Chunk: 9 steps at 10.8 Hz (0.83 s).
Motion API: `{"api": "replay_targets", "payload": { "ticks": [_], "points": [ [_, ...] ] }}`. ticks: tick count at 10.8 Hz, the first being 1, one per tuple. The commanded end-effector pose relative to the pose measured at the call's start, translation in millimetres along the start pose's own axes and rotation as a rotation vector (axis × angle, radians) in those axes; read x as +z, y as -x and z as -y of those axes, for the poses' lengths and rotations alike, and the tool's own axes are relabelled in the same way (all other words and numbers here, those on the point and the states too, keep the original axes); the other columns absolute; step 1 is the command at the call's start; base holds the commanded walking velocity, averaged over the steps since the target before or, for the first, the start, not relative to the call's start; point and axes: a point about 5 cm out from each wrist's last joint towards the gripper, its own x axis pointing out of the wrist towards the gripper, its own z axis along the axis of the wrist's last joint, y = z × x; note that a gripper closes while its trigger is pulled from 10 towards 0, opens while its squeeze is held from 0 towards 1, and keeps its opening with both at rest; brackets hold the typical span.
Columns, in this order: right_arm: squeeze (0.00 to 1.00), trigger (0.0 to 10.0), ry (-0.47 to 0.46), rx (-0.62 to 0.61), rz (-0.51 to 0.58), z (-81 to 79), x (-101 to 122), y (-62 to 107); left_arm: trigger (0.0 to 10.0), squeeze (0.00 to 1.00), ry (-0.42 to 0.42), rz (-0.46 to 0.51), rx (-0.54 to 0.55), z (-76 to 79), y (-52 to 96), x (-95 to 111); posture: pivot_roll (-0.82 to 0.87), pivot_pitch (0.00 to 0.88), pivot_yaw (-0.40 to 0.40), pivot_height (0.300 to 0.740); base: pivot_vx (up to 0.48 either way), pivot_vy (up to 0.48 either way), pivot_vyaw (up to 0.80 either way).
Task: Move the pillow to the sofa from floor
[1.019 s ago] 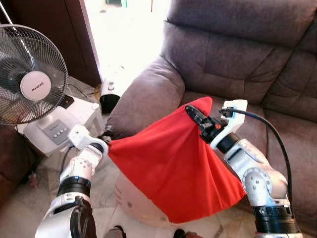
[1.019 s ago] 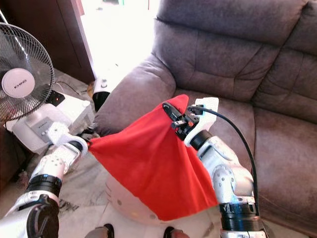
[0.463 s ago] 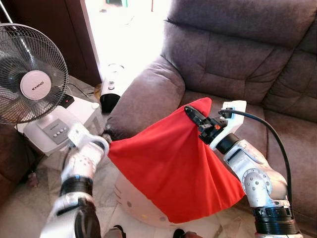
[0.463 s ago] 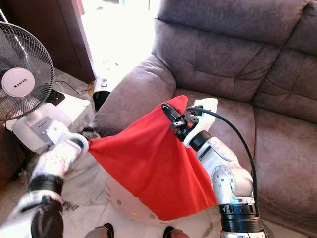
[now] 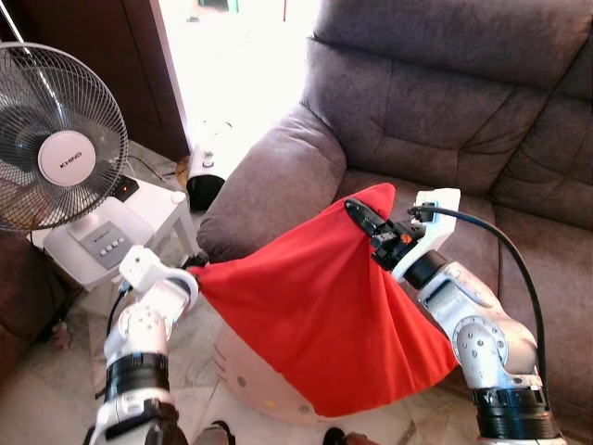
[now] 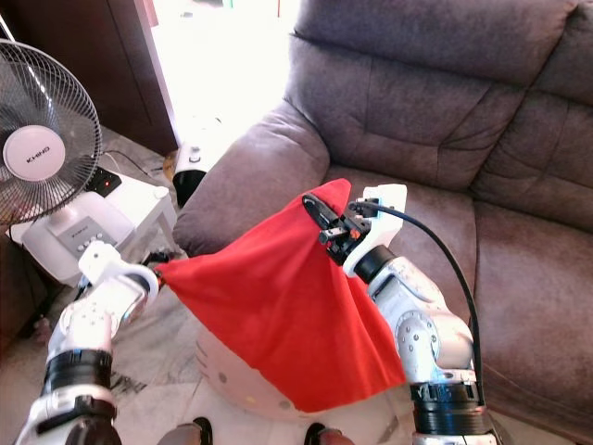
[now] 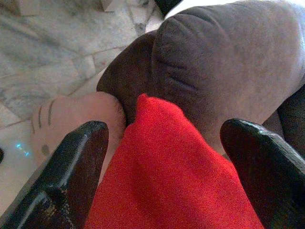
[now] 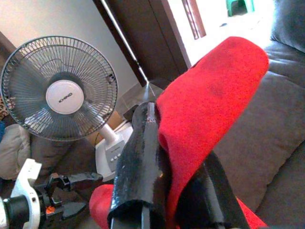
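The red pillow [image 5: 324, 315] hangs in the air in front of the brown sofa [image 5: 445, 102], held by my right gripper alone. My right gripper [image 5: 366, 218] is shut on its top corner, just over the front of the seat cushion; the right wrist view shows the red fabric [image 8: 209, 105] pinched between its fingers. Down by the base of the sofa's armrest [image 5: 278, 176], my left gripper [image 5: 188, 272] is open at the pillow's left corner. The left wrist view has the red corner [image 7: 162, 162] filling the gap between both black fingers [image 7: 71, 171].
A white rounded object with a cartoon face [image 5: 250, 371] sits on the floor under the pillow. A standing fan [image 5: 60, 162] rises behind a white unit [image 5: 111, 236] at the left. A dark wooden door frame [image 5: 93, 46] stands behind the fan.
My left arm has shifted slightly. The right gripper and the top corner have hardly moved.
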Motion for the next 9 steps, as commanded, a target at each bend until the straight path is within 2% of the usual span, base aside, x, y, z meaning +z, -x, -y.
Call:
{"api": "replay_targets", "payload": {
  "ticks": [1, 2, 3, 8, 9],
  "points": [
    [0.0, 10.0, 0.059, 0.086, 0.106, -15.4, 25, -2.7, 10.0, 0.0, 0.005, -0.016, 0.018, -3.1, 1.2, -4, 0.08, 0.159, -0.056, 0.74, 0.0, 0.0, 0.0],
    [0.0, 10.0, 0.061, 0.086, 0.106, -15.5, 24, -3.1, 10.0, 0.0, 0.026, -0.009, -0.004, -3.0, -0.1, -7, 0.07, 0.15, -0.055, 0.74, 0.0, 0.0, 0.0],
    [0.0, 10.0, 0.06, 0.093, 0.11, -17.0, 25, -4.2, 10.0, 0.0, 0.029, 0.048, -0.054, -0.2, -4.2, -4, 0.07, 0.148, -0.057, 0.74, 0.0, 0.0, 0.0],
    [0.0, 10.0, 0.065, 0.097, 0.107, -17.9, 26, -2.3, 10.0, 0.0, 0.051, 0.025, 0.003, -22.3, -17.3, -14, 0.05, 0.154, -0.065, 0.74, 0.0, 0.0, 0.0],
    [0.0, 10.0, 0.066, 0.099, 0.106, -18.2, 26, -2.2, 10.0, 0.0, 0.076, 0.041, -0.035, -18.3, -20.4, -13, 0.05, 0.154, -0.068, 0.74, 0.0, 0.0, 0.0]
  ]
}}
